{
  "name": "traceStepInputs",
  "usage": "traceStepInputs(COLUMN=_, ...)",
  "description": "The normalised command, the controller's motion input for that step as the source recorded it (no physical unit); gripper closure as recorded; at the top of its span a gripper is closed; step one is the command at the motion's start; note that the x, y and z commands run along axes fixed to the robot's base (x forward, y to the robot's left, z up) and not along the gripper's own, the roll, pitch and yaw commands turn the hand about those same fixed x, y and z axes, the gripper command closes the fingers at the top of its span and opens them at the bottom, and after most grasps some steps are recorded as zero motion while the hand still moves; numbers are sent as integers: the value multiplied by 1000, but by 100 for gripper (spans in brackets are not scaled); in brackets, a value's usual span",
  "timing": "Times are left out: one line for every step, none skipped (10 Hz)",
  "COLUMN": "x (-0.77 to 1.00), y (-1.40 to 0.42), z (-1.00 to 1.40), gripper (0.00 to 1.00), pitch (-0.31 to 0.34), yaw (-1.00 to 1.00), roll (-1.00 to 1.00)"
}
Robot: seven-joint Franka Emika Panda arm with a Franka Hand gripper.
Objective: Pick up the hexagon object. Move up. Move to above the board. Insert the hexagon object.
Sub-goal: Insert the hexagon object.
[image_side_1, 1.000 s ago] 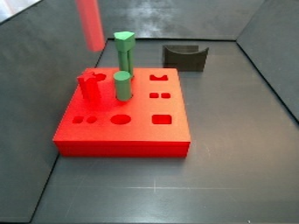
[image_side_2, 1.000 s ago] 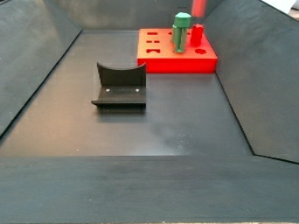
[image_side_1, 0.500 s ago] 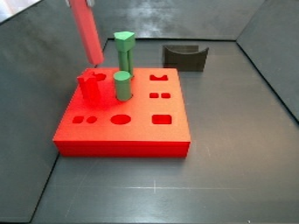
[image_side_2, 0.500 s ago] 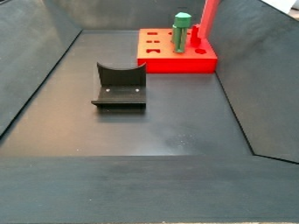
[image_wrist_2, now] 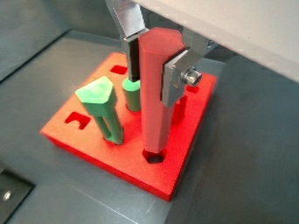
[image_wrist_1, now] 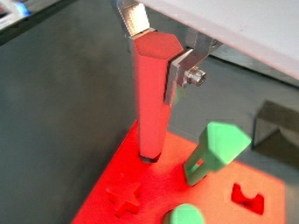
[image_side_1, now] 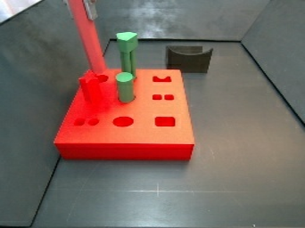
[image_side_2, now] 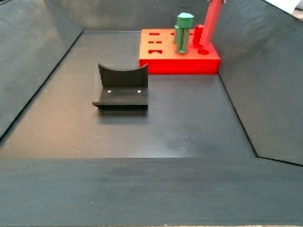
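**Rod lower over the board**

In both wrist views the gripper [image_wrist_1: 159, 54] [image_wrist_2: 156, 54] clamps the hexagon object [image_wrist_1: 152, 101] [image_wrist_2: 158, 96], its tip just above a hole in the board [image_wrist_2: 82, 140]. In both side views the hexagon object [image_side_1: 87, 40] [image_side_2: 214, 19] stands lower than half a second earlier.

No readable text, labels or numbers anywhere.

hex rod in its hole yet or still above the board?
Still above the board. In both wrist views the hexagon object, clamped by the gripper, has its lower tip just above a hole in the board.
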Motion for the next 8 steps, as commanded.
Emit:
traceStepInputs(x=0, y=0, z=-211, gripper=100, pitch=0, yaw=-946, roll=-21)
traceStepInputs(x=0, y=0, z=-214, gripper=100, pitch=0, yaw=-963, roll=-46)
traceStepInputs(x=0, y=0, z=-200, gripper=100, pitch=0, yaw=-1000, roll=-53)
traceStepInputs(x=-20, y=0, z=-163, gripper=100, pitch=-4, yaw=-940, roll=-51)
traceStepInputs(x=-237, y=89, z=-6, gripper=100, pitch=-43, yaw=-454, roll=-117)
traceStepInputs(x=-86, y=83, z=-20, gripper=100, pitch=-59, yaw=-97, roll=-113)
traceStepInputs(x=0, y=31, z=-131, gripper=100, pitch=-109, yaw=-194, roll=-170)
traceStepInputs(x=177, y=23, z=-171, gripper=100, pitch=-127, yaw=-346, roll=-209)
